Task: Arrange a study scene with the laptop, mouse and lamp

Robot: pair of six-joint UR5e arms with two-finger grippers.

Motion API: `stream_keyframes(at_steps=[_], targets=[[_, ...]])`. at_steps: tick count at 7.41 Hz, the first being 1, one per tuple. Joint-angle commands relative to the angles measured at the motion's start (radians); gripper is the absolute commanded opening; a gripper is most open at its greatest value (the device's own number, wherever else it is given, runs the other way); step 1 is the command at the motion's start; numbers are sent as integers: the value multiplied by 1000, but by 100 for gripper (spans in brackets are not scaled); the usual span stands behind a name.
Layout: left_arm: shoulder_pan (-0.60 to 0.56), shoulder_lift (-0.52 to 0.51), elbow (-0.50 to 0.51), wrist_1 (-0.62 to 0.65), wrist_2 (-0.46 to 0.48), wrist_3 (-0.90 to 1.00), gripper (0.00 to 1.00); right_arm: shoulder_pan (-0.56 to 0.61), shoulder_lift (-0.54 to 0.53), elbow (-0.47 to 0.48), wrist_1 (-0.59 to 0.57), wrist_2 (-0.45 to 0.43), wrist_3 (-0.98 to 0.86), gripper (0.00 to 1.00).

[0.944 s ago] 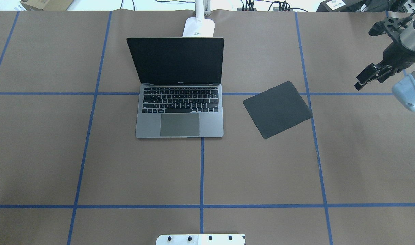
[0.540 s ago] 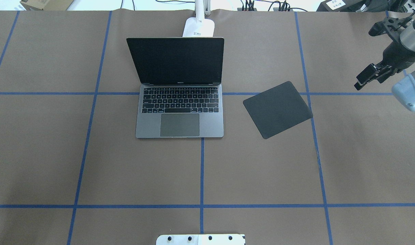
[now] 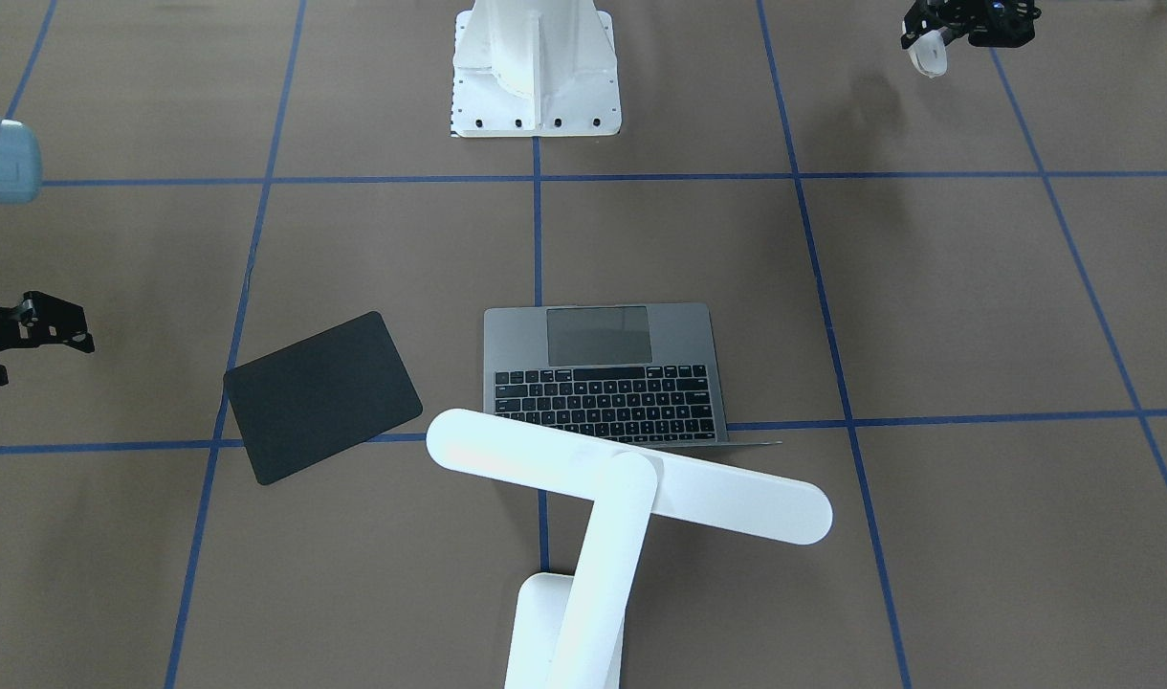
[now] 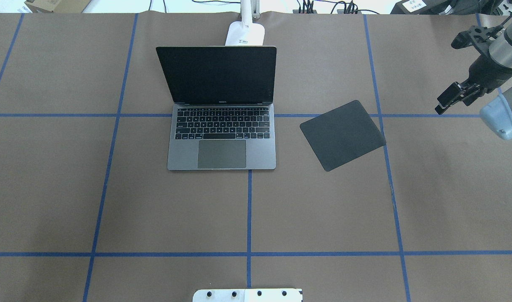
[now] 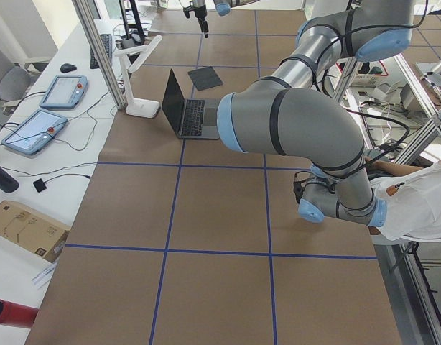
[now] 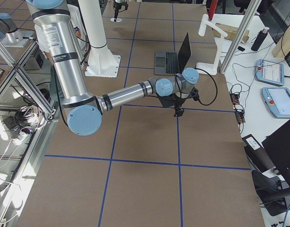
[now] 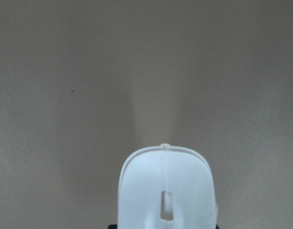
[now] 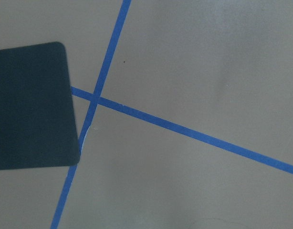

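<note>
The laptop (image 4: 221,142) stands open with a dark screen at the table's middle, and also shows in the front view (image 3: 603,373). The lamp's base (image 4: 245,33) sits behind the laptop, and its bar head (image 3: 631,478) hangs over the laptop's back edge. My left gripper (image 3: 937,38) is shut on the white mouse (image 3: 926,55) above bare table, near the robot's side. The mouse fills the bottom of the left wrist view (image 7: 166,191). My right gripper (image 4: 451,98) hovers to the right of the mouse pad. Its jaws stand wide open.
A black mouse pad (image 4: 342,135) lies skewed to the right of the laptop, and its corner shows in the right wrist view (image 8: 32,105). The white bolted pedestal (image 3: 536,67) stands at the robot's edge. Blue tape lines cross the brown table cover.
My right gripper has shifted slightly to the left in the overhead view. Laptop, lamp and mouse pad have not moved.
</note>
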Motion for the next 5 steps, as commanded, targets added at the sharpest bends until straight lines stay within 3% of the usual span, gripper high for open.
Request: stream_keyframes(at_steps=[1,3,5], targets=[[-121,-24,-64,4,-24,151,62,-6,6,-15,1,-3,0,99],[-216,-112,-69,54,-50,237,62,-8,49,-75,1,-5,0,99],[-349,-205,-98,155,-136,332,62,-6,54,-82,1,-5,-2,99]])
